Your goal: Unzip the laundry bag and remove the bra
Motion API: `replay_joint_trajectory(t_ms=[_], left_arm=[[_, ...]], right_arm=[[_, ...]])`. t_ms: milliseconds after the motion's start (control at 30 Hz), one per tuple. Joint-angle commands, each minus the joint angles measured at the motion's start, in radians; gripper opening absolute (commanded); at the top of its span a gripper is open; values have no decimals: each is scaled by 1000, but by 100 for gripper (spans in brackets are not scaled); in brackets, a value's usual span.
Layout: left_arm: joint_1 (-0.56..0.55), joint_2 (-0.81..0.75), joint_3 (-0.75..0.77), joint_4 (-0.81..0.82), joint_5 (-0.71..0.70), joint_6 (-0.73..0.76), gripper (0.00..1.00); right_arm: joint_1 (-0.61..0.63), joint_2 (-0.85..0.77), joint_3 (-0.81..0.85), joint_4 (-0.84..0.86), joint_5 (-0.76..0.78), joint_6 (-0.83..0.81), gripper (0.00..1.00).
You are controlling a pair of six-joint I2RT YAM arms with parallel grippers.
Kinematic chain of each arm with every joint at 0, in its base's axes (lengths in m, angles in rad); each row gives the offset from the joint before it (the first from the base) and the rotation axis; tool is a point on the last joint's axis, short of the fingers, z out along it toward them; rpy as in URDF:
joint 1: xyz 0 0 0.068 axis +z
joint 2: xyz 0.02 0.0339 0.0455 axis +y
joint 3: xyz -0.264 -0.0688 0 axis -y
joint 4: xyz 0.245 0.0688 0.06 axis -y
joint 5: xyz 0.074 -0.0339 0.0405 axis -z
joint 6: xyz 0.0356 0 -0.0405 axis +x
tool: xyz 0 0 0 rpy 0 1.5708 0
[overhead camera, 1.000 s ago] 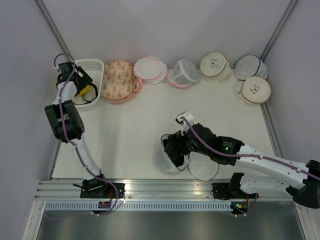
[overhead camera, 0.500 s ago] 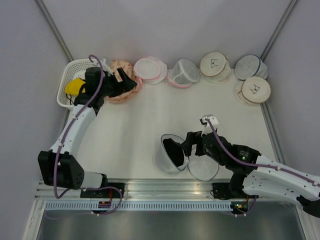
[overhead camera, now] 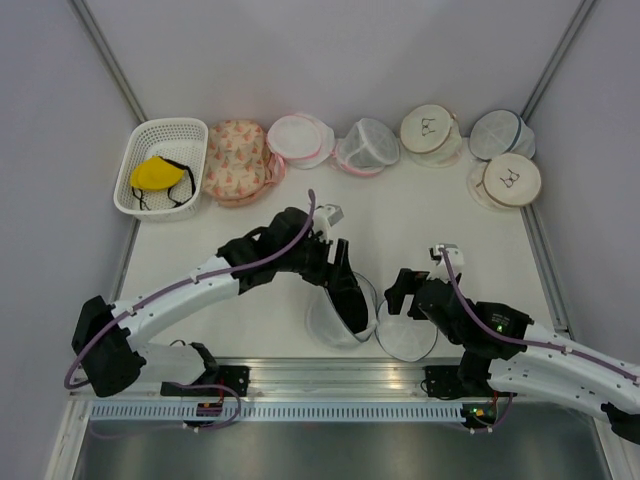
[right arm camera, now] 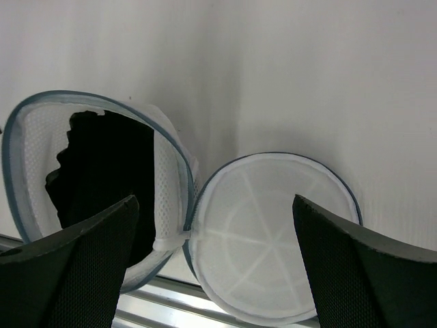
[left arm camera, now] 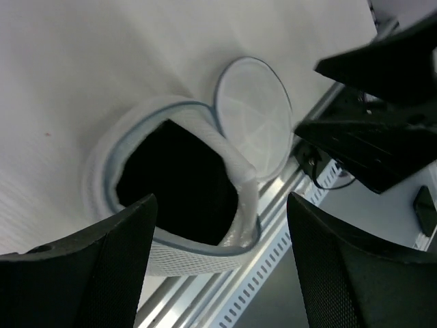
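With the laundry bag [right arm camera: 27, 178] unzipped, the left claw [left arm camera: 220, 205] hovers open over the bra [left arm camera: 171, 178]; next it should descend and pinch. The right claw [right arm camera: 213, 205] is open too.

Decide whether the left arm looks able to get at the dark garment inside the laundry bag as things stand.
Probably yes. The laundry bag is unzipped, its lid aside, and the dark garment lies exposed in the mouth. The left end effector hangs over it, open, with nothing between.
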Motion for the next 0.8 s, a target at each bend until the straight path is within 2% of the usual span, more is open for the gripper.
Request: replay_joint_trajectory(t_ms=[0,67,167,367,633,733,767], left_arm=[[-139,30,103,-49,-126,9,79],[-218,56,150,-59,-143,17,79],[-269,98,174,-80,-205,34,79],[-299,256,165,-195,-371,6,70],[-322,363,125,-195,-404,9,66],[-338,412,119,-174,-376,20,53],[-340,424,114,-165,-367,20,38]], right_arm=[[-3,2,-32,-10,19,54,98],[-3,1,-49,1,9,59,98],[-3,5,-57,9,7,62,98],[-1,16,-46,-5,12,55,98],[-1,35,-57,10,7,51,98],[-3,55,-55,18,-1,51,98],[-1,58,-55,21,-2,48,98]])
